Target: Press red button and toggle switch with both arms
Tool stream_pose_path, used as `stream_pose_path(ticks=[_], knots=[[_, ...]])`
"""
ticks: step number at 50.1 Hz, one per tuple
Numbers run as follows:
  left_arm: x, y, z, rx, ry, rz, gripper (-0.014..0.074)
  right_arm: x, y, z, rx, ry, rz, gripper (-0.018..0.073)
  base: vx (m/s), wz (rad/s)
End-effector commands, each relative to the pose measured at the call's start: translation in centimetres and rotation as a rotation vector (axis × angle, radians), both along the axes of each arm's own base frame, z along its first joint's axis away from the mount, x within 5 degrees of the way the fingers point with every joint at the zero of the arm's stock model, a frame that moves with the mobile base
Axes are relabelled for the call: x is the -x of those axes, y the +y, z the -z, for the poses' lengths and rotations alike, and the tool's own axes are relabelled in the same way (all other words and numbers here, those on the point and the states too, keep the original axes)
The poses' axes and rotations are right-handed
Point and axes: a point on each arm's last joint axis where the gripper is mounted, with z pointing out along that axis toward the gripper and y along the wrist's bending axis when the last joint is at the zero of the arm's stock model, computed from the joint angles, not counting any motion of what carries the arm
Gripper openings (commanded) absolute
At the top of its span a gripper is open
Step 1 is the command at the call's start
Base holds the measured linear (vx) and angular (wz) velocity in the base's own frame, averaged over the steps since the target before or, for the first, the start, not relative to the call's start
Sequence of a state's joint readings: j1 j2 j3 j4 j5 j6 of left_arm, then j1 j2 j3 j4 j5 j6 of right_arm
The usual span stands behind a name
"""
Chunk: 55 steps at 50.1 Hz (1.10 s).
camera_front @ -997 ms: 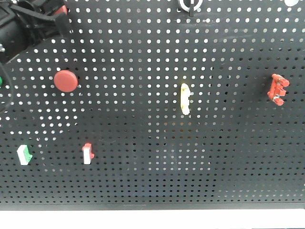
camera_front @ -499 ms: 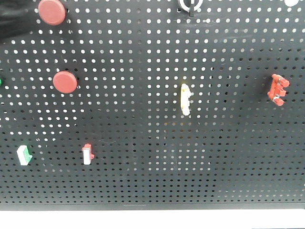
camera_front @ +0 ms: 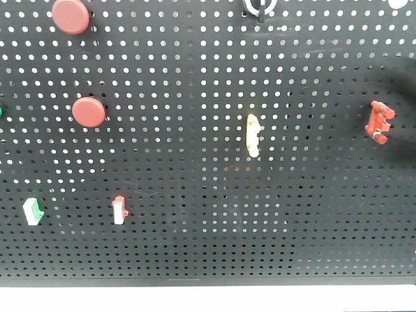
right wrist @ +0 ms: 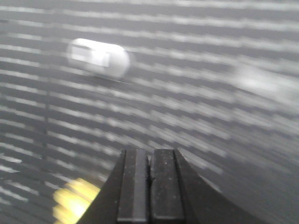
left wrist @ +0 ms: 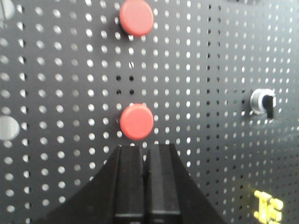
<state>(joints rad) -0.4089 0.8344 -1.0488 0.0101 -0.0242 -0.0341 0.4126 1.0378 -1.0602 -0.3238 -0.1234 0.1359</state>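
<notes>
Along the top edge of the black pegboard (camera_front: 195,260), near its middle, sits the toggle switch (camera_front: 259,6), half cropped in the front view. The left wrist view shows it whole, a silver ring with a short black lever, well to the right of two red buttons. The lower red button (left wrist: 136,122) is just above the left fingers (left wrist: 145,149), which are pressed together with nothing between them. The upper red button (left wrist: 136,17) lies toward the pegboard's top left corner. The right fingers (right wrist: 150,151) are likewise closed on nothing, but their view is badly smeared (a whitish oblong and a yellow blob are all that can be made out). How near they stand to the switch cannot be told.

With two like buttons stacked, the left arm could press the wrong one, and an off-centre push might skid off the cap onto the perforated face. The lever is short, so closed fingertips may ride over the ring without turning it.

A pale yellow handle (camera_front: 252,134) hangs mid-pegboard and a red clip (camera_front: 379,121) sits near the right edge. A green-tipped rocker (camera_front: 32,210) and a red-tipped rocker (camera_front: 119,209) sit toward the bottom left corner. Light shows through the holes. Of the room, only a pale strip below the bottom edge appears.
</notes>
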Motion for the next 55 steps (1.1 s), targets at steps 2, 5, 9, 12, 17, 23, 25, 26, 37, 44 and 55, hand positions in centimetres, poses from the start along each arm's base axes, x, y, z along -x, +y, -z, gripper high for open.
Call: stream_pose_path(ticks=[2, 5, 9, 12, 17, 23, 25, 26, 37, 44, 55], knots=[[0.9, 0.4, -1.5, 0.042, -0.085, 0.001, 0.0002, -0.8, 2.6, -3.1, -0.021, -0.118, -0.094, -0.0003, 0.00, 0.00], [0.9, 0.4, -1.4, 0.043, -0.076, 0.003, 0.0002, -1.7, 4.0, -3.7, -0.027, -0.124, -0.126, -0.0003, 0.00, 0.00], [0.9, 0.4, -1.4, 0.038, -0.077, 0.001, 0.0002, -2.6, 5.7, -4.3, -0.031, -0.127, -0.160, -0.0003, 0.00, 0.00], [0.9, 0.4, -1.4, 0.039, -0.078, 0.001, 0.0002, -3.2, 6.5, -4.9, -0.042, -0.124, -0.173, -0.0003, 0.00, 0.00], [0.9, 0.4, -1.4, 0.039, -0.078, 0.001, 0.0002, -4.3, 7.8, -5.3, -0.062, -0.099, -0.191, -0.0003, 0.00, 0.00], [0.9, 0.4, -1.4, 0.039, -0.078, 0.001, 0.0002, -5.0, 8.5, -6.1, -0.076, -0.107, -0.200, -0.0003, 0.00, 0.00], [0.9, 0.4, -1.4, 0.039, -0.078, 0.001, 0.0002, -5.0, 8.6, -6.5, -0.080, -0.119, -0.198, -0.0003, 0.00, 0.00], [0.9, 0.4, -1.4, 0.039, -0.078, 0.001, 0.0002, -5.0, 8.6, -6.6, -0.080, -0.122, -0.198, -0.0003, 0.00, 0.00], [0.9, 0.4, -1.4, 0.038, -0.079, 0.001, 0.0002, -5.4, 7.4, -7.5, -0.069, -0.111, -0.144, -0.0003, 0.00, 0.00], [0.9, 0.4, -1.4, 0.039, -0.080, 0.001, 0.0002, -5.4, 6.3, -7.9, -0.077, -0.112, -0.112, -0.0003, 0.00, 0.00], [0.9, 0.4, -1.4, 0.039, -0.081, 0.001, 0.0002, -5.0, 5.5, -8.1, -0.060, -0.081, -0.080, -0.0003, 0.00, 0.00]])
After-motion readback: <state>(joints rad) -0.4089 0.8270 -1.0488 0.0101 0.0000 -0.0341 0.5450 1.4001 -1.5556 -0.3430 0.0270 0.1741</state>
